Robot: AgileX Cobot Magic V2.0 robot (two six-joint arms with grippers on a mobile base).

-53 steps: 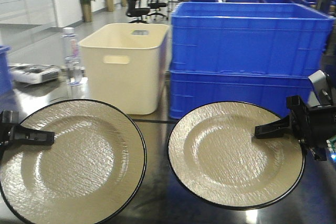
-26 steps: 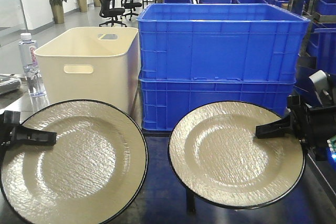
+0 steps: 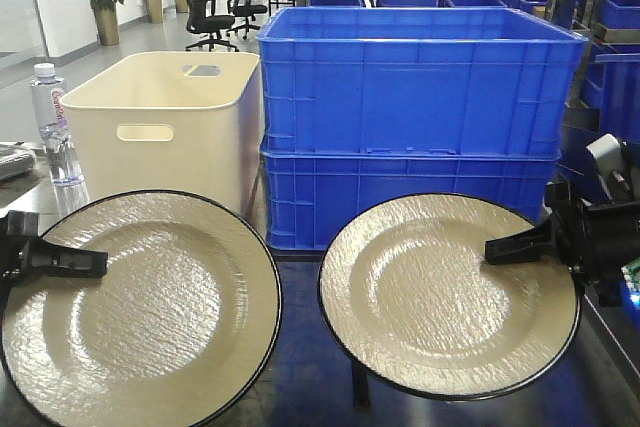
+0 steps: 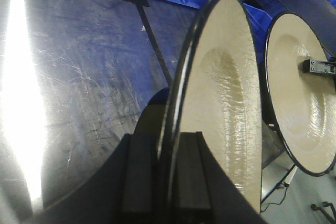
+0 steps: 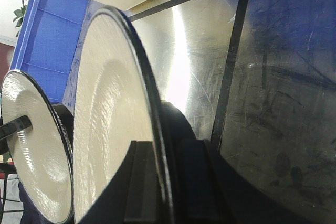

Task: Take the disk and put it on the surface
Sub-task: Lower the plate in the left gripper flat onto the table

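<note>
Two disks show: beige plates with black rims. My left gripper [image 3: 92, 263] is shut on the left rim of the left plate [image 3: 140, 312], held above the dark glossy surface [image 3: 300, 352]. My right gripper [image 3: 497, 249] is shut on the right rim of the right plate [image 3: 445, 292]. In the left wrist view the fingers [image 4: 140, 171] clamp the plate [image 4: 226, 103] edge-on over the scratched tabletop [image 4: 79, 77]. In the right wrist view the gripper [image 5: 164, 161] pinches its plate [image 5: 110, 119] above the tabletop [image 5: 278, 87], which is crossed by black tape [image 5: 229, 66].
Two stacked blue crates [image 3: 420, 87] stand right behind the plates. A cream bin [image 3: 160, 117] is at the back left, with a water bottle [image 3: 50, 122] beside it. More blue crates [image 3: 615, 77] line the right side.
The background has barely shifted in the front view over the last second. Both plates stay in the same place in the view, still gripped.
</note>
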